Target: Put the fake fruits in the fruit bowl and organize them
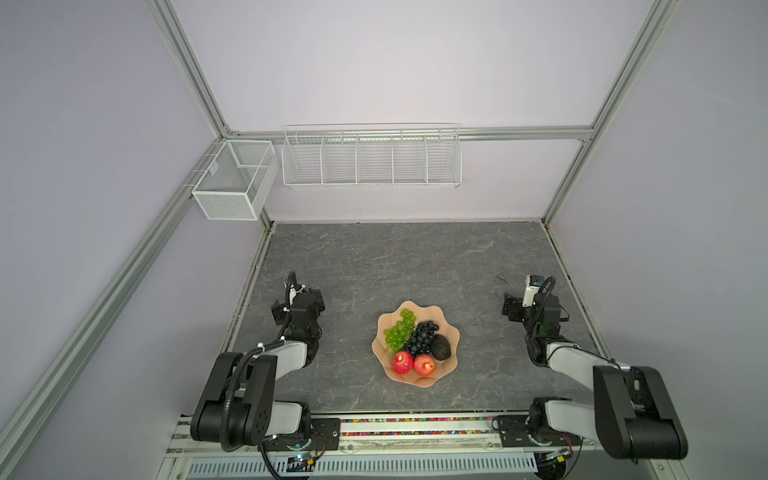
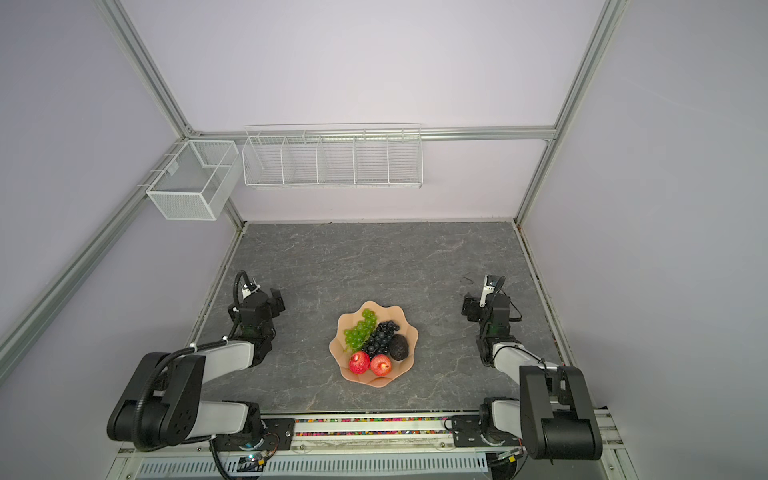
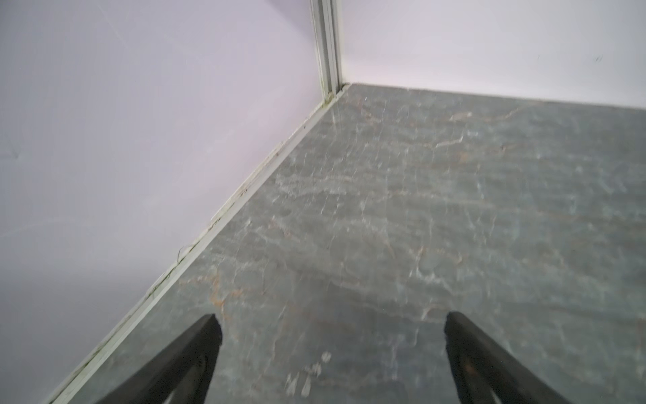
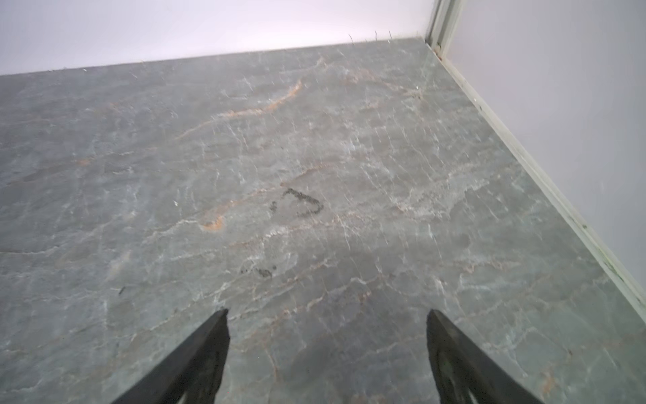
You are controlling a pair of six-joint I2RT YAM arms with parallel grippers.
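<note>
The fruit bowl is wide, shallow and glossy peach, with a wavy scalloped rim and faceted sides. All the fruit lies inside it: a green grape bunch of small round beads toward the far left, a dark grape bunch in the middle, a black, bumpy oval avocado on the right, and two smooth, shiny red apples side by side at the near edge. The bowl sits on a grey tabletop veined like stone with pale and rusty lines and marked by a dark scuff on the right side. Plain lilac walls close it in, edged by an aluminium frame, and white wire baskets hang on the back and left walls. The left gripper and the right gripper each show two thin black fingers spread wide with only bare stone between them — both empty. In both top views the bowl lies between the two arms, near the front of the table and well apart from either set of jaws, which point away toward the far corners.
</note>
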